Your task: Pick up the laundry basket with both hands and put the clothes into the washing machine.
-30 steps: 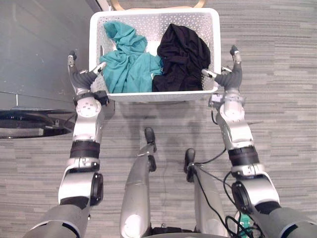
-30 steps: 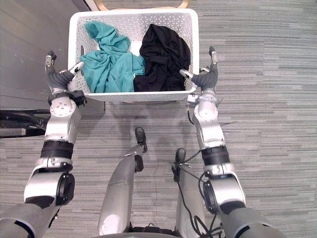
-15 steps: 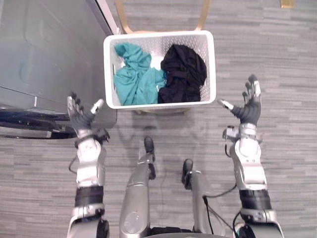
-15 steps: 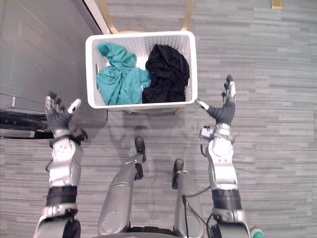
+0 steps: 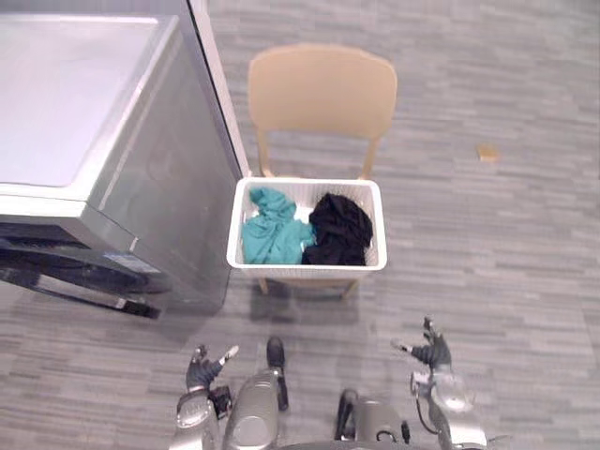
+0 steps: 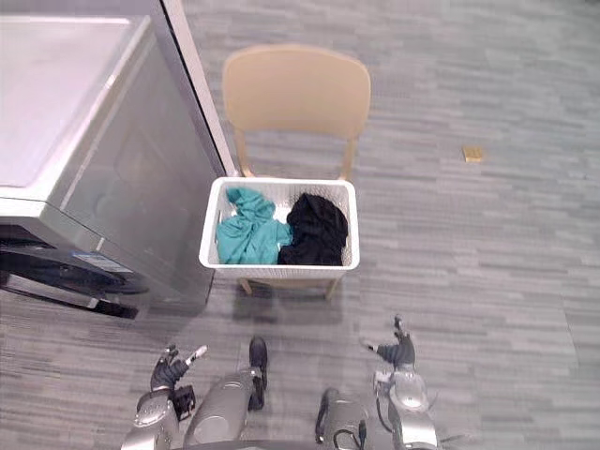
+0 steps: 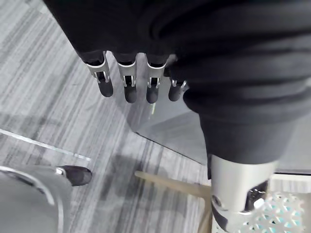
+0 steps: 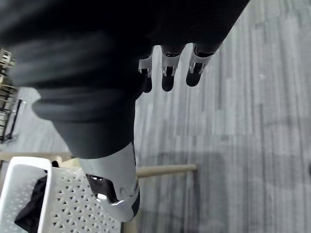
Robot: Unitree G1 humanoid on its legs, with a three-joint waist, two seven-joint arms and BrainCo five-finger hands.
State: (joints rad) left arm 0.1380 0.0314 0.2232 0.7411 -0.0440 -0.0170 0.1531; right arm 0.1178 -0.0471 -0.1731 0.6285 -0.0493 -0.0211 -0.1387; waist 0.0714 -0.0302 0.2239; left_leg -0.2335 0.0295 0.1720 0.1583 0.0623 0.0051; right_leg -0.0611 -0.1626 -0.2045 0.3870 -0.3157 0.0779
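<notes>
The white laundry basket (image 5: 306, 269) sits on the seat of a pale wooden chair (image 5: 322, 94). A teal garment (image 5: 270, 234) lies in its left half and a black garment (image 5: 339, 230) in its right half. The washing machine (image 5: 103, 122) stands just to the left of the chair, its grey side close to the basket's left wall and its dark front turned towards the robot's left. A small tan scrap (image 5: 487, 152) lies on the grey striped floor (image 5: 506, 262), well off to the right.

Both hands are low and near the robot, well apart from the basket. The left hand (image 5: 202, 367) and the right hand (image 5: 429, 352) have straight, spread fingers and hold nothing.

A second ago both hands flanked the basket's side walls, thumbs at the rim. Half a second ago they had already come off it, palms open. Now they are farther back still. The camera has also moved and takes in far more of the room, while the basket stays on the chair with both garments inside.
</notes>
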